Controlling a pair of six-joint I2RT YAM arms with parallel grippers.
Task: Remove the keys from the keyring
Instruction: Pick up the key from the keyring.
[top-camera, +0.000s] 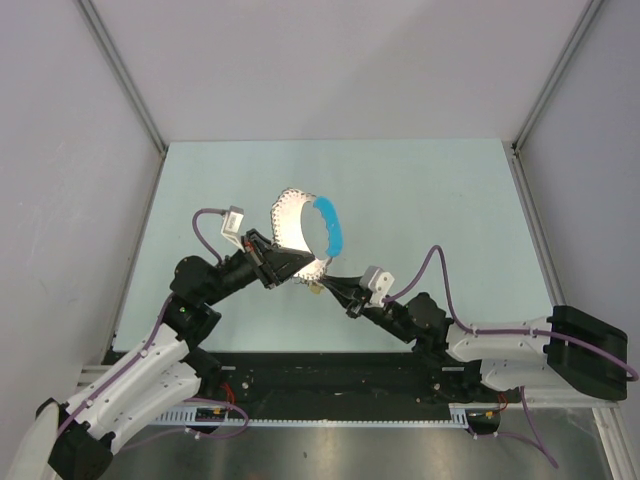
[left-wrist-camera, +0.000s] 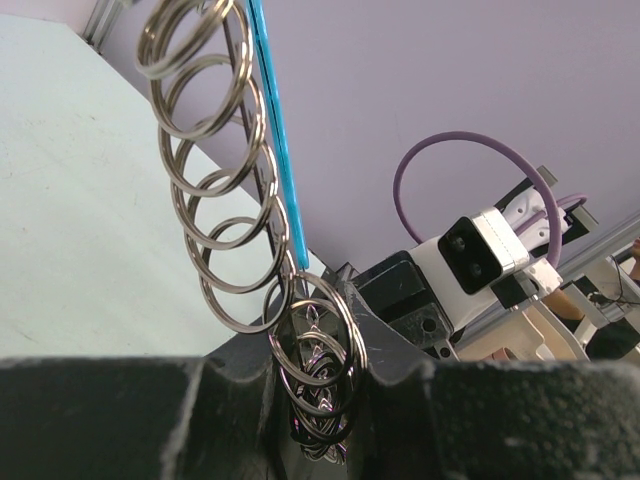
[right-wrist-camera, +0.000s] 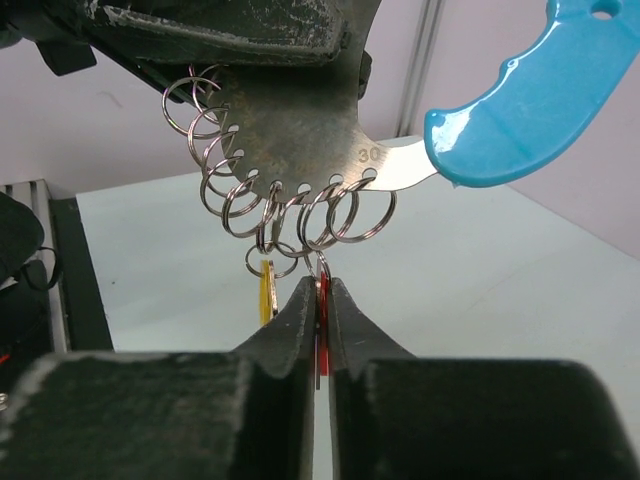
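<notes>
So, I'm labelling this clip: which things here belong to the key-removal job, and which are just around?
Job:
keyring
red key
yellow piece, likely another key
left pincer
right pincer

Just around:
table
purple cable

A robotics lab cell, probably: a pale green desk (top-camera: 420, 200) is enclosed by plain wall panels (top-camera: 330, 60) in aluminium framing (top-camera: 122, 75), and robot arms (top-camera: 140, 375) trailing purple cables (top-camera: 437, 262) are bolted at its edge.
</notes>
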